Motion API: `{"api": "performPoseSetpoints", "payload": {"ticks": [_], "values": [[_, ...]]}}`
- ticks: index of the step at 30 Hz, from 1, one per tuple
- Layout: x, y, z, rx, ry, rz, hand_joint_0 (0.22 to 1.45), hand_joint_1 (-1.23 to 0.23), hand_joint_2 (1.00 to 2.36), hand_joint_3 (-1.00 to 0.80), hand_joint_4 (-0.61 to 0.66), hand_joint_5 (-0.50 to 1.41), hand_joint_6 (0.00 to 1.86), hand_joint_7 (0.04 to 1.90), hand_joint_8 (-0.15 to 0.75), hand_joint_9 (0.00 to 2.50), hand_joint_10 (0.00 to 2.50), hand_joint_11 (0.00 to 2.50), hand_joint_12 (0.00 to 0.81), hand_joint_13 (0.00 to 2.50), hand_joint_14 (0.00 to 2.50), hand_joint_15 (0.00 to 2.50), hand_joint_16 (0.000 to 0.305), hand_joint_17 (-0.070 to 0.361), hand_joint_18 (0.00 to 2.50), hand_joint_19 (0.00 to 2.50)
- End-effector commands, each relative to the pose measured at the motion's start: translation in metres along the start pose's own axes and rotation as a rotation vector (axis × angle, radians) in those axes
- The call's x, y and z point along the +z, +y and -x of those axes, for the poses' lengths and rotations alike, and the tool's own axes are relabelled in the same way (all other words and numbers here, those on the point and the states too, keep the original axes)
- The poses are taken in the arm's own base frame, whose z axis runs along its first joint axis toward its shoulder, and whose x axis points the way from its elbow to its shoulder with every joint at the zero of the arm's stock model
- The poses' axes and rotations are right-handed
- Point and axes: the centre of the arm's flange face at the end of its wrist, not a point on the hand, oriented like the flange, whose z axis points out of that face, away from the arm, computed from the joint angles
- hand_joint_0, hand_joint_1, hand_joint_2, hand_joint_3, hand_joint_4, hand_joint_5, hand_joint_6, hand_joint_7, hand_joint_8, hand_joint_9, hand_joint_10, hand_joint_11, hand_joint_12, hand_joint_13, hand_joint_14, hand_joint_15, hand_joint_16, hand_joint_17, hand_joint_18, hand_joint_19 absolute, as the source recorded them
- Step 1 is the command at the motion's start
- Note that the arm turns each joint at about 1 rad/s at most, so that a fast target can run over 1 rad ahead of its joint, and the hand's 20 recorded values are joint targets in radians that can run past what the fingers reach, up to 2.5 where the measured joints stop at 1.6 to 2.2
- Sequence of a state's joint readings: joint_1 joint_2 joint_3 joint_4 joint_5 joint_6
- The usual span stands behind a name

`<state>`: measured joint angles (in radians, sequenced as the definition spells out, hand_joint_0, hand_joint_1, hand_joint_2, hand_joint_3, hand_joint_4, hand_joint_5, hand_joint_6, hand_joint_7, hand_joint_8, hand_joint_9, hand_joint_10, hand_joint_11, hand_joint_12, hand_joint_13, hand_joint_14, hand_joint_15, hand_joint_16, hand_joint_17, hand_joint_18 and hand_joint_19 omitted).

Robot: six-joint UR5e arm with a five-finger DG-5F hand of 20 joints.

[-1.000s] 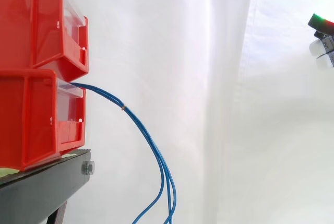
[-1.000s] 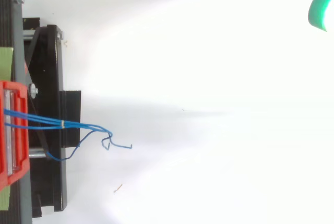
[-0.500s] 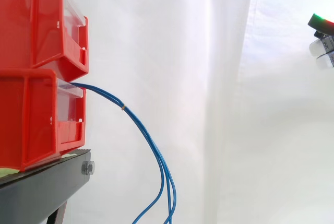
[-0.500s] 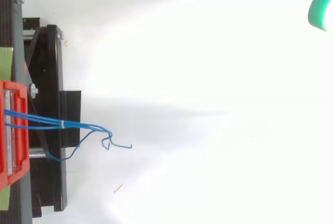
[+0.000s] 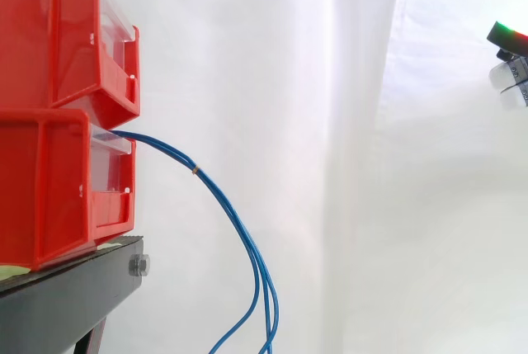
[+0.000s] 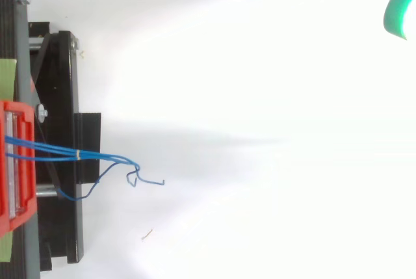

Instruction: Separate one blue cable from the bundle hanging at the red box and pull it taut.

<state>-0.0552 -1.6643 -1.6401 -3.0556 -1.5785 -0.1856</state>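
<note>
"Two red bins sit stacked on the black stand. The blue cable bundle comes out of the lower bin, bound by a small tie, and droops slack."

"And the hand?"

"Far right, up high, well apart from the cables, glowing green. Open or closed, I can't tell."

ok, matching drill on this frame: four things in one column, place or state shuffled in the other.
1 hand
2 blue cables
3 upper red bin
4 black stand

A under the bins
B hanging slack from the lower red bin
C at the side view's right edge, apart from the cables
D stacked on another bin

Pairs: 1-C, 2-B, 3-D, 4-A
</note>
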Motion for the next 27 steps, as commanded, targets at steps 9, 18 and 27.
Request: {"api": "performPoseSetpoints", "payload": {"ticks": [9, 18, 27], "values": [[0.0001, 0.0001, 0.0000, 0.000, 0.000, 0.000, 0.53, -0.59, 1.00, -0.50, 0.21, -0.26, 0.50, 0.70, 0.290, 0.20, 0.00, 0.00, 0.374, 0.21, 0.00, 0.07, 0.056, 0.125, 0.40, 0.40], [0.0001, 0.0001, 0.0000, 0.000, 0.000, 0.000, 0.54, -0.59, 1.00, -0.50, 0.23, -0.25, 0.50, 0.70, 0.295, 0.22, 0.00, 0.00, 0.374, 0.22, 0.00, 0.07, 0.055, 0.123, 0.41, 0.39], [0.0001, 0.0000, 0.0002, 0.000, -0.002, 0.000, 0.54, -0.59, 1.00, -0.50, 0.23, -0.25, 0.50, 0.70, 0.299, 0.24, 0.00, 0.00, 0.374, 0.23, 0.00, 0.07, 0.055, 0.123, 0.42, 0.40]]}}
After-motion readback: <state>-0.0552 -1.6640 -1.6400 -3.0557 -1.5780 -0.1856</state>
